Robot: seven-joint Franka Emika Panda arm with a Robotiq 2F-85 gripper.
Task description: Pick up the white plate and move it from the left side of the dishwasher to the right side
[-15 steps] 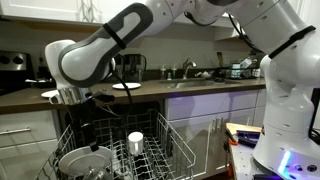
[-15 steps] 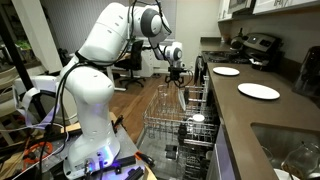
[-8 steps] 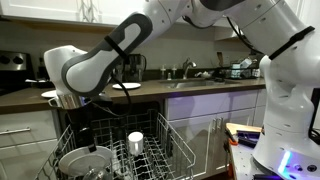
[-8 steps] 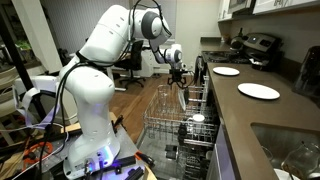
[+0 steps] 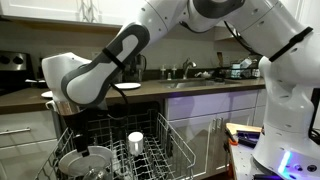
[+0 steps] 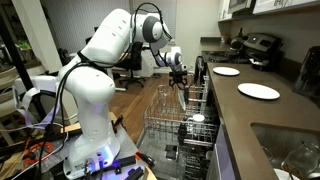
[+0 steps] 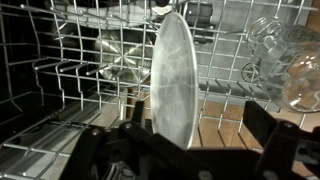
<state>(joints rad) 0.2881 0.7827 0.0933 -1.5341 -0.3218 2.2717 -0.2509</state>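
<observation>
The white plate (image 7: pixel 172 75) stands upright on its edge between the tines of the dishwasher rack (image 7: pixel 60 80) in the wrist view. My gripper (image 7: pixel 190 145) is open, with its dark fingers on either side of the plate's upper edge, not touching it. In the first exterior view the gripper (image 5: pixel 79 122) (image 6: pixel 180 80) hangs over the left part of the pulled-out dishwasher rack (image 5: pixel 172 140) (image 6: pixel 163 115), in the second over its far middle part. The plate shows below the gripper in the first exterior view.
A small white cup (image 5: pixel 135 141) (image 6: pixel 197 119) stands in the rack. A metal bowl (image 5: pixel 80 160) sits below the rack, at the upper left of the wrist view. Clear glassware (image 7: pixel 290 70) lies right of the plate. Two flat white plates (image 6: pixel 226 71) (image 6: pixel 258 91) rest on the counter.
The arm has lowered and shifted slightly, bringing the gripper down closer to the rack. Nothing has been taken hold of.
</observation>
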